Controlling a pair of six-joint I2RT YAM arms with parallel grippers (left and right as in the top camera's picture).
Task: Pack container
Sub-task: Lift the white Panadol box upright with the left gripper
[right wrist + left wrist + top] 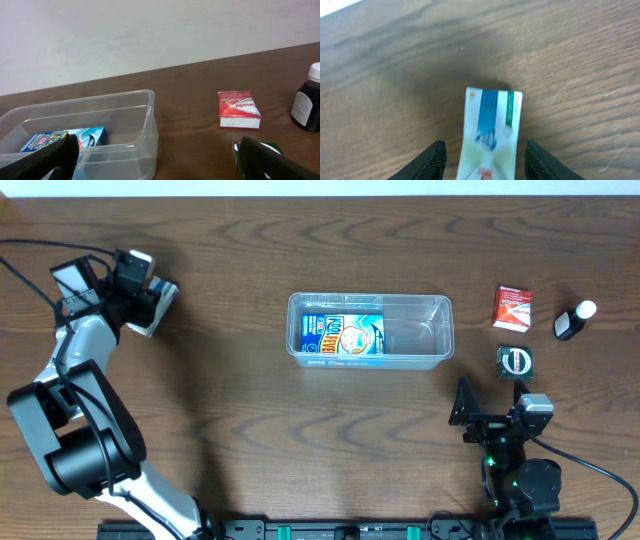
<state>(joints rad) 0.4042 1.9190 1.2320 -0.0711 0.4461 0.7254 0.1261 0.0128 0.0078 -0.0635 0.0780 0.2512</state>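
The clear container (415, 330) sits in the middle of the brown tabletop (250, 430). One blue box (343, 338) lies flat in its left half.

The left wrist view shows the left end effector (484, 150) low over a white box (490, 130) with blue and green stripes. One finger stands on each side of this box, with a thin gap on both sides. The fingers are partly spread and are not pinching it. From above, only a white corner of that box shows, far off at the back left, well apart from the container.

The right wrist view shows the right end effector (155, 150) spread wide with nothing between its fingers. It looks at the container from the side, so the blue box shows through the wall. From above, this end effector is near the front right.

Only the view from above shows everything at once. There are two arms, one container and three small boxes: the blue one, the white one and a red box (513, 308). There is also one dark bottle (573, 322) with a white cap, and one small dark thing (516, 361) with a round face. The last three sit to the right of the container.
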